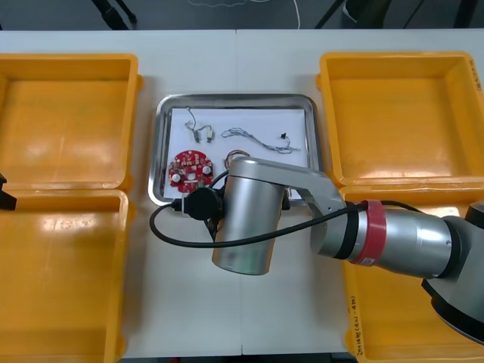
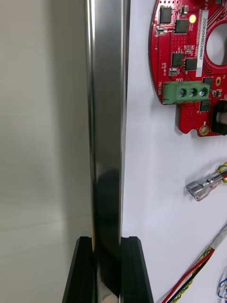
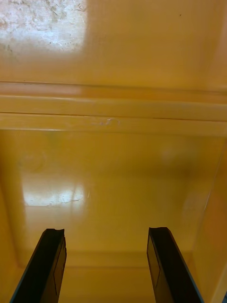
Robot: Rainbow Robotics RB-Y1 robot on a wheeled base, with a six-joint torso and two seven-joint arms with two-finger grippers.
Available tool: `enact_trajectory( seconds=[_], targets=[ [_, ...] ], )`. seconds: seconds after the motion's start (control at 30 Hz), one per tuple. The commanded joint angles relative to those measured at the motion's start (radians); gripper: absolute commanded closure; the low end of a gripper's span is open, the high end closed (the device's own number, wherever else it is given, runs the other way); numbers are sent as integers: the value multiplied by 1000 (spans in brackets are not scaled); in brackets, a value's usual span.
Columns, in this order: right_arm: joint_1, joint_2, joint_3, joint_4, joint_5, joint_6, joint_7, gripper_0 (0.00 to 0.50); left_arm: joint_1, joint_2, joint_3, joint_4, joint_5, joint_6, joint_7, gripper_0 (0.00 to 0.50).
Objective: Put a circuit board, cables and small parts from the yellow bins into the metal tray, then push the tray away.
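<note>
You are looking at a light table (image 1: pixel 240 321) with four yellow bins (image 1: pixel 401 113), and the parts of them that show are bare inside. Between them lies the metal tray (image 1: pixel 161 151), white inside. Your right arm reaches across the near edge of this tray.

In the right wrist view, the right gripper (image 2: pixel 108 244) stands over the tray's shiny rim: one black finger is on the outside, the other on the white inside, and the rim is between them. The fingers are narrowly apart and seem to be closed on the rim.

The left gripper (image 3: pixel 105 232) hangs wide open over a bare bin at the left side and holds nothing.

The round red circuit board (image 1: pixel 190 170) lies in the tray, near the rim that is held. Farther in lie thin cables (image 1: pixel 261 140). The right wrist view shows a red and yellow cable (image 2: pixel 189 277) and a small metal part (image 2: pixel 201 187) just beside the board.

I judge that the loading is done and only the push away is left.

In the front view the arm's wrist covers the right gripper and the tray's near rim. The arm also covers part of the near right bin. How many small parts are in the tray I cannot tell.
</note>
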Motion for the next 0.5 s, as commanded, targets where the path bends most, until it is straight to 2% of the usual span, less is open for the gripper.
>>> enact_trajectory(
  seconds=[0.03, 0.17, 0.5],
  targets=[
    [-98, 26, -33, 67, -37, -50, 59, 500, 14, -7, 32, -26, -9, 7, -63, 0],
    [-130, 28, -34, 117, -65, -88, 63, 500, 14, -7, 32, -26, -9, 7, -63, 0],
    [-181, 52, -53, 212, -63, -152, 79, 500, 14, -7, 32, -26, -9, 7, -63, 0]
  ],
)
